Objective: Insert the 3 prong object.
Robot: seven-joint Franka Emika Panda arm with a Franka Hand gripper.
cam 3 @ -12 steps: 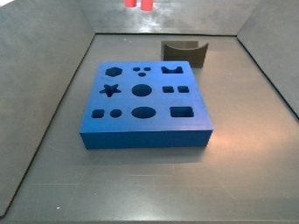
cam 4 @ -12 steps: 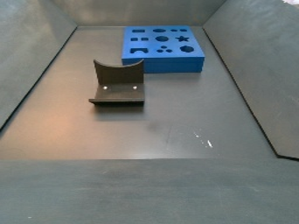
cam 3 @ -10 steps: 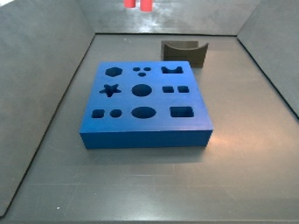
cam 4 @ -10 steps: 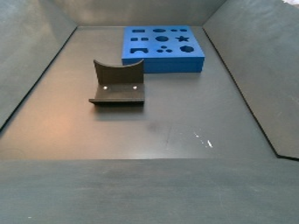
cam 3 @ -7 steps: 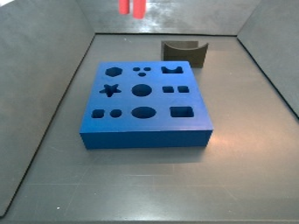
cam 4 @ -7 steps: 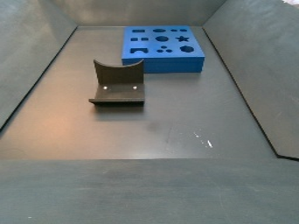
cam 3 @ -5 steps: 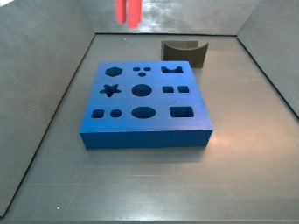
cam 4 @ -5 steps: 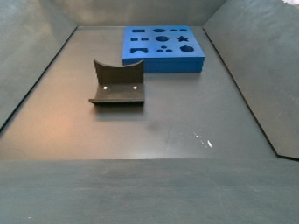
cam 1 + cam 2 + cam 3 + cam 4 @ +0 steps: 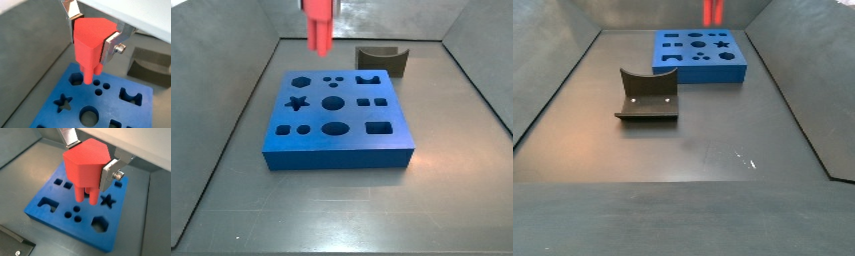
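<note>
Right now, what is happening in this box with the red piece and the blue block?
The gripper of the single arm is shut on the slim red-pink plastic bar with three prongs, its silver fingers pressing on two sides. It holds the bar upright in the air above the blue foam block with shaped holes, and nothing is inserted yet. The dark grey curved block stands apart on the floor, beyond the blue block.

matt red plastic 3 prong object (image 9: 89, 42)
</note>
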